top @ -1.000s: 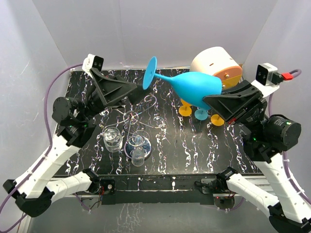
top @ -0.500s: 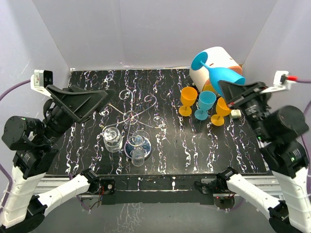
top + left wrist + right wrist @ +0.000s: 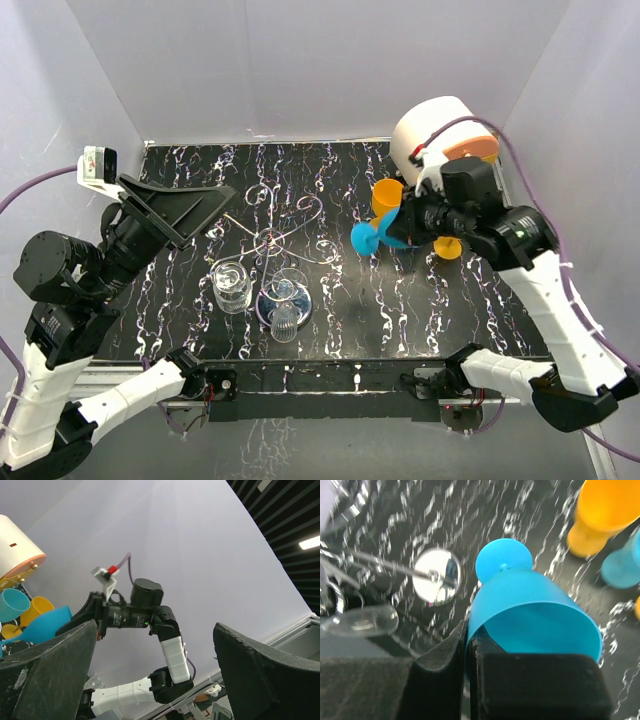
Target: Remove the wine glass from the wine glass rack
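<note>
Bright, diffuse light, soft shadows on the table [image 3: 460, 310], right wrist view smeared with motion blur.

No legible text, label, brand, number or sign is showing on any surface in the top or wrist views.

Recorded black tabletop [image 3: 400, 300], veined throughout with white marbling. Noted silver wire rack [image 3: 272, 238], mirror-bright round base. Logged clear, colourless glasses [image 3: 232, 285]. Found blue glass [image 3: 535, 605], plain turquoise, unpatterned. Found orange glasses [image 3: 386, 196], plain yellow-orange. Observed cream drum [image 3: 432, 125] with orange end. Confirmed white arms [image 3: 555, 300] with black joints, purple cables [image 3: 30, 185], pale grey walls [image 3: 300, 60].
</note>
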Tool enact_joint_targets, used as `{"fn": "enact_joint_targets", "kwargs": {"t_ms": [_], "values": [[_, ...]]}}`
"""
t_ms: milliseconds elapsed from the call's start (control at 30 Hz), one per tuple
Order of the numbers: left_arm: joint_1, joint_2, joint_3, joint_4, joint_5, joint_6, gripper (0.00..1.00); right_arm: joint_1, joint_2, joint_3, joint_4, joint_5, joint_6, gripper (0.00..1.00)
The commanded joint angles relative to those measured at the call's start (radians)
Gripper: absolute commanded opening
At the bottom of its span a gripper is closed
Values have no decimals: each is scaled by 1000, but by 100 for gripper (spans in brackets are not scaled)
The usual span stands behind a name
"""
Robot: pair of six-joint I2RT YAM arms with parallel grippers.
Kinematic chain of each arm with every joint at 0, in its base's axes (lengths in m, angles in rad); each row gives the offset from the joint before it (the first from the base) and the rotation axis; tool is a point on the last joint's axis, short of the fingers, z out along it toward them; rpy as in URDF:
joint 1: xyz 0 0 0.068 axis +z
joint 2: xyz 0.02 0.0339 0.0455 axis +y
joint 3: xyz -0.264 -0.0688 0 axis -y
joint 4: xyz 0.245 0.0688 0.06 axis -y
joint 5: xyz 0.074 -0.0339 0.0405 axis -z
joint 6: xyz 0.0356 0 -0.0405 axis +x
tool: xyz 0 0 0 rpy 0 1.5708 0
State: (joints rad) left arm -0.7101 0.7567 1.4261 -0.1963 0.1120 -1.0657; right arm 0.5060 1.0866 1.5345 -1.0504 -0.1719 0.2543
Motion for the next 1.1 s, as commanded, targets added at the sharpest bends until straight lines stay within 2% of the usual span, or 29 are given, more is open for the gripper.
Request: {"fn": "enact_joint_targets", "kwargs": {"t_ms": [0,67,267,567,833,1067], "values": [[2,5,14,3,-12,24,99,9,9,-55,-118,-219,-46,0],[3,9,13,6,-6,22,99,9,18,-81,-110,-224,-38,0],[3,12,1,18,-3,7,99,11,163,-48,-131,62,45,0],[2,-4,3,-11,-18,-6,99,65,377,39,-66,251,72,0],[2,-15,10,-37,-44,4,99,81,472,14,42,260,52,0],[2,-17,21,-53,-47,6,99,85,517,-21,95,387,46,0]]}}
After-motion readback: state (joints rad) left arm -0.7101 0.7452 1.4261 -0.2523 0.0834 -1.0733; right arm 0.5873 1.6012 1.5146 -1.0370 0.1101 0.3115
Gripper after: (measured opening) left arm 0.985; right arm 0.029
